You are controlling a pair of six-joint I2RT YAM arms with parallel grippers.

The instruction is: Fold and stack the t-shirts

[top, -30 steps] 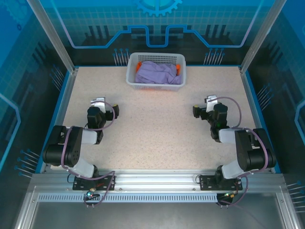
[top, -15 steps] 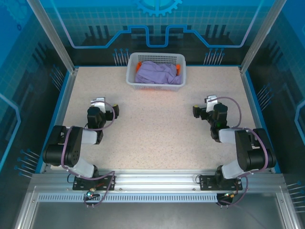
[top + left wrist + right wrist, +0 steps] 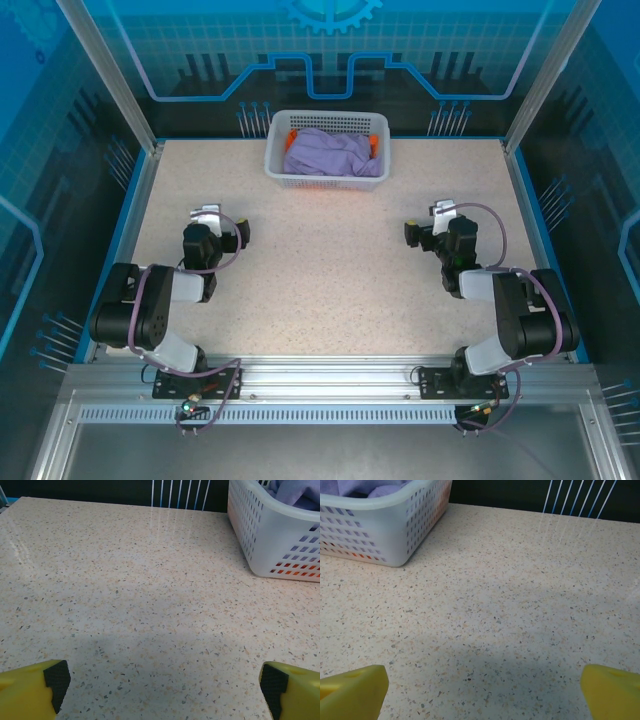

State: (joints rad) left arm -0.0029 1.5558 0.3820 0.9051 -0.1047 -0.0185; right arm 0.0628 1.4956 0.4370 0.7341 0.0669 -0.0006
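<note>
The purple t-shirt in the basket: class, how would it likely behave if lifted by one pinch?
Probably floppy: the purple t-shirt lies crumpled in soft folds, so it would drape. It may drag the orange t-shirt beneath it in the mesh basket.

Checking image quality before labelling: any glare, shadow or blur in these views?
Top external: evenly lit and sharp, the white plastic mesh basket crisp. Left wrist: pale glare streaks at the far edge of the speckled beige tabletop, soft shadow nearer. Right wrist: similar streaks and shadow.
</note>
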